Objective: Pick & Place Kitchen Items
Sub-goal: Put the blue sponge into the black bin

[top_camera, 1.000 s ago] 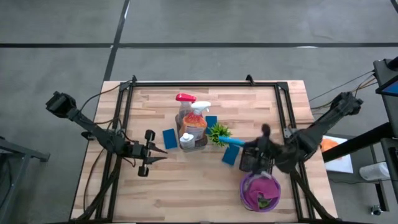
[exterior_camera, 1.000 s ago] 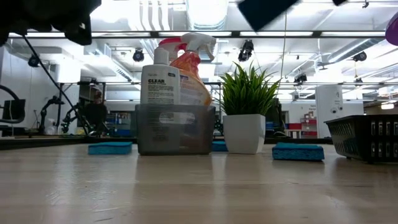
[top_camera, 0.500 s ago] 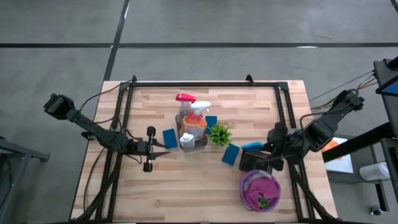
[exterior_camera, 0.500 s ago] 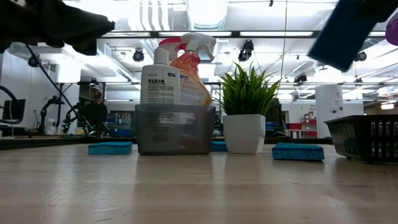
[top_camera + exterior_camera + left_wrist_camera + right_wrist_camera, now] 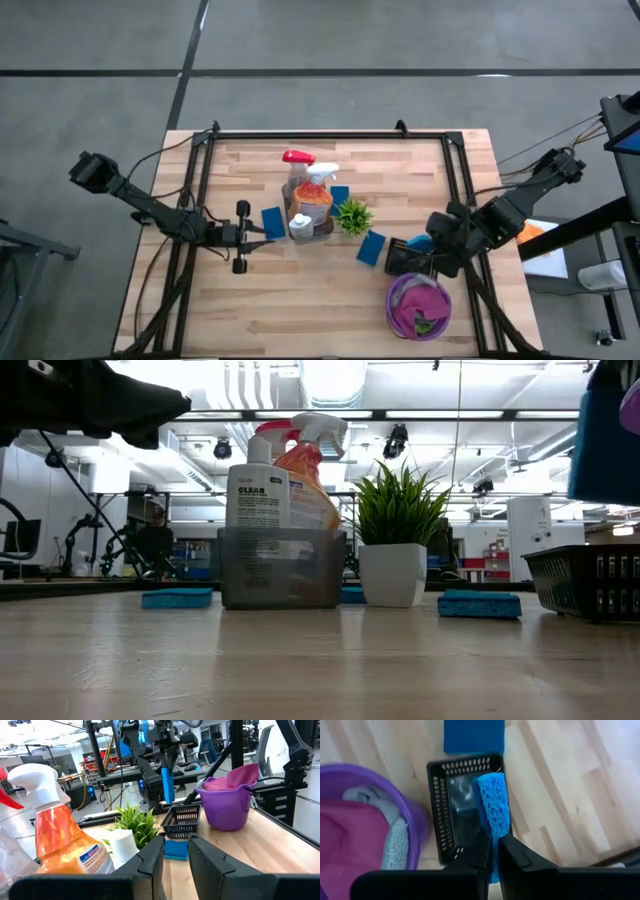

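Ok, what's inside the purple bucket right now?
The purple bucket holds a magenta cloth, with a grey cloth and a bit of green cloth tucked in. Anything beneath them is covered.

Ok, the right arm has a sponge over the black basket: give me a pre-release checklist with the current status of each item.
1. Grip: right gripper is shut on the blue sponge, which hangs on edge. Ok.
2. Alignment: in the right wrist view the sponge sits over the black basket, near one wall. Ok, but close to the rim.
3. Basket contents: its floor shows nothing else. Ok.
4. Neighbours: the purple bucket with cloths is right beside the basket; another sponge lies just outside it. Ok.
5. Height above the basket: the sponge is still a little above the rim.
6. Left gripper: hovers far off, by the spray bottles' bin. Ok.
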Controlling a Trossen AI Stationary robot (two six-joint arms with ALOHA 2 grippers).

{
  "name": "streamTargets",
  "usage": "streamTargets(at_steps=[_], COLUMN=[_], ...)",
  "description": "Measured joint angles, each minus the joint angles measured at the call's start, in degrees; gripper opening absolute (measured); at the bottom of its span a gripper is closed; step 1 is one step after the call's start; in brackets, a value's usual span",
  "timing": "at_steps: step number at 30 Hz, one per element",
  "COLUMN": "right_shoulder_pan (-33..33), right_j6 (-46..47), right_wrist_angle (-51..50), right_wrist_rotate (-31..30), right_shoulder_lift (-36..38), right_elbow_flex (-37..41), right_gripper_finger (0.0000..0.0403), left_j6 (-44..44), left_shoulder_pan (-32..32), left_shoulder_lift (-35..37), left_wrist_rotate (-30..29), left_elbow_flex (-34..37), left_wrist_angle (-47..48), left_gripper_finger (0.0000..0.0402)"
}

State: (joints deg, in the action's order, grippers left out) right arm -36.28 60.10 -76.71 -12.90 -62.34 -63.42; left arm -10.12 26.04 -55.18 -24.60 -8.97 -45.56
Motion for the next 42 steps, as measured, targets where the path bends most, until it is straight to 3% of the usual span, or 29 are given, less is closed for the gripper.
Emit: streamTargets(at_steps=[17,33,42], right_shoulder_pan=[8.56,12.14,12.12], right_j6=[-16.00,-42.54,-61.45], right_wrist_angle=[0.57,1.05,1.18], right_wrist_rotate=[11.69,14.96,23.15], right_shoulder_lift=[-11.01,-15.19,-14.67], right_elbow_flex=[0.04,0.07,0.07], right_gripper_finger=[0.0018,0.0018,0.0018], left_j6=[0.04,0.06,0.06], left_shoulder_pan=[-0.04,-0.04,-0.11], left_shoulder_lift=[0.00,0.00,0.00], left_wrist_rotate=[0.04,0.03,0.04], left_elbow_flex=[-0.01,-0.02,-0.02], left_wrist_angle=[-0.02,0.61,0.67], left_gripper_finger=[0.0091,0.0091,0.0091])
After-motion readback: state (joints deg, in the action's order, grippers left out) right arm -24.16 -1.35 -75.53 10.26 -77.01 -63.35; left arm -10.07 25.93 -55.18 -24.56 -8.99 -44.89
